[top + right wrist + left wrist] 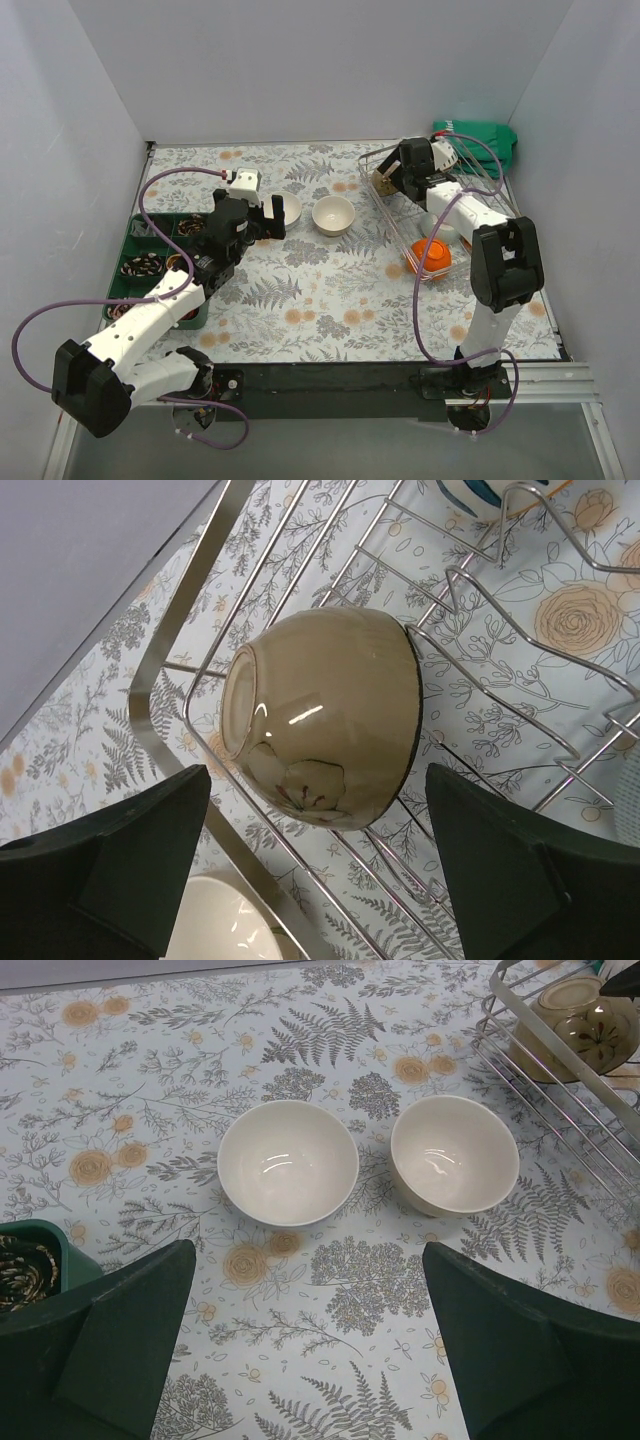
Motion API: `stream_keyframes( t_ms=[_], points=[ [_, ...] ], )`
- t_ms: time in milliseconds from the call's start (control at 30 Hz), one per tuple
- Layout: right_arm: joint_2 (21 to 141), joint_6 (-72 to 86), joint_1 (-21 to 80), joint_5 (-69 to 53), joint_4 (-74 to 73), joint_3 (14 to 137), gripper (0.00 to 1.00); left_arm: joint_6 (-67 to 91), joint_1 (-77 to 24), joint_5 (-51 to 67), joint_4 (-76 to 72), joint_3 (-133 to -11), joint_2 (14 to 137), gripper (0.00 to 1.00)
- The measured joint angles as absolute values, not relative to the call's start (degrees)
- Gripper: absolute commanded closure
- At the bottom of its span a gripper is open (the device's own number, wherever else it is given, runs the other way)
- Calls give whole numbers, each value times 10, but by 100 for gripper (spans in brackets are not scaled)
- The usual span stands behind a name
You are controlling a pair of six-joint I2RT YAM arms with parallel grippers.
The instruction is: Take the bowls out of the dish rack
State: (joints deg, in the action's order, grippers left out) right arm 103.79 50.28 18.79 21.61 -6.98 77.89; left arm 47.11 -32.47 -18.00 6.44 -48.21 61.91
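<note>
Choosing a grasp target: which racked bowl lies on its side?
The tan bowl with the dark rim: it lies sideways on the dish rack wires, facing the right hand.

Seeing smooth, glossy glaze catching bright highlights on 2 ceramic pieces, the white bowl point(288, 1162) and the cream bowl point(454, 1153). Finding the same shiny glaze on the tan bowl point(325, 715). Noting polished, reflective metal wire throughout the dish rack point(183, 580). Reading the floral table cover point(150, 1090) as flat and matt. Registering matt black plastic on the left fingers point(130, 1340).
</note>
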Motion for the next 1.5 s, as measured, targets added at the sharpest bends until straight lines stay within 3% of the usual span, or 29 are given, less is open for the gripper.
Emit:
stream_keyframes(
  t_ms=[667, 933, 1100, 1500],
  points=[
    [1118, 573, 184, 227, -77, 832, 13, 474, -325, -168, 59, -482, 619, 2],
    [1118, 585, 183, 227, -76, 832, 38, 474, -325, -163, 59, -482, 619, 2],
    [1116, 585, 183, 225, -77, 832, 61, 474, -325, -160, 59, -482, 619, 2],
    [1080, 582, 180, 218, -89, 818, 90, 473, -325, -160, 59, -481, 619, 2]
  ],
)
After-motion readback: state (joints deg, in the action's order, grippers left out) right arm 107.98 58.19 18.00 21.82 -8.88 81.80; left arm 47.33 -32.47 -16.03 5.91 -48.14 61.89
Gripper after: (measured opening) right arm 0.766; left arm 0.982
